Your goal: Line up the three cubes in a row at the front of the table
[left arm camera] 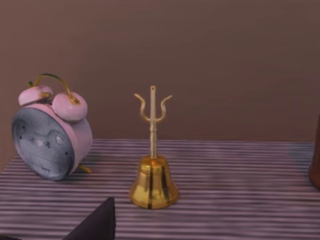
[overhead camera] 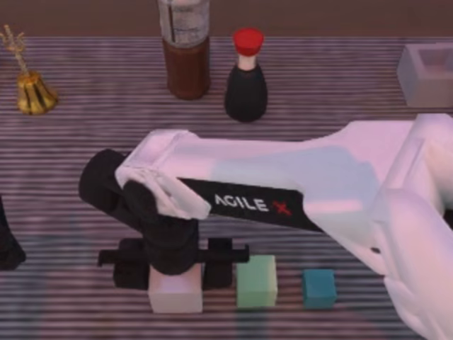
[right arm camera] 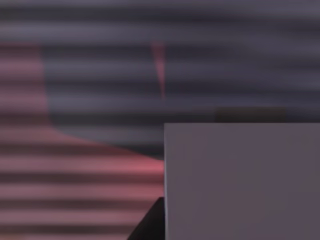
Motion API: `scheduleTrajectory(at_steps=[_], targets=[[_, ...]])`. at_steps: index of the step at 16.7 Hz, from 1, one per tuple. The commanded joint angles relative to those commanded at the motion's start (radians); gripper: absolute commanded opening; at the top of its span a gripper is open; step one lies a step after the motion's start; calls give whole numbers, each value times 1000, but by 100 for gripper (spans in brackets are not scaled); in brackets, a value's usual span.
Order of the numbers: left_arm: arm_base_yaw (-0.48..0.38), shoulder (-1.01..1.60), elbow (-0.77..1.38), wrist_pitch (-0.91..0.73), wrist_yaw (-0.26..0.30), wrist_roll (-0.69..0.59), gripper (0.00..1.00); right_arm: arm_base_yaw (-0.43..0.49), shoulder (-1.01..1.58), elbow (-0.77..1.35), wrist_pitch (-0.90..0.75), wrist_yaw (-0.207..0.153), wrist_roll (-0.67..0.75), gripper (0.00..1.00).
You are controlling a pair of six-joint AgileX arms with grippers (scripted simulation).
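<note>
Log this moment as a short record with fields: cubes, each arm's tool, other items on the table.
cubes: lilac-white cube, mint-green cube, teal-blue cube, in a row at the table's front edge, largest at left, smallest at right
right tool: directly over the lilac-white cube, fingers spread to either side
left tool: fingertip just in view; arm parked at the left edge
other items: gold bell, brown bottle, dark red-capped bottle, hollow square block, pink alarm clock

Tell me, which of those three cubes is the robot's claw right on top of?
The lilac-white cube, the largest, at the left end of the row. The right gripper sits over it; the mint-green cube and teal-blue cube stand clear.
</note>
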Motion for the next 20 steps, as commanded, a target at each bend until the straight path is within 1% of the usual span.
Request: scheduleTrajectory(at_steps=[3,4,14,20], targets=[[0,0,0,0,0,0,100,0,0,0,0,0,0,98],[0,0,0,0,0,0,100,0,0,0,0,0,0,100],[0,0,0,0,0,0,100,0,-3,17,-17,0,0,100],[0,0,0,0,0,0,100,7,-48,170,-223,-1,1,100]])
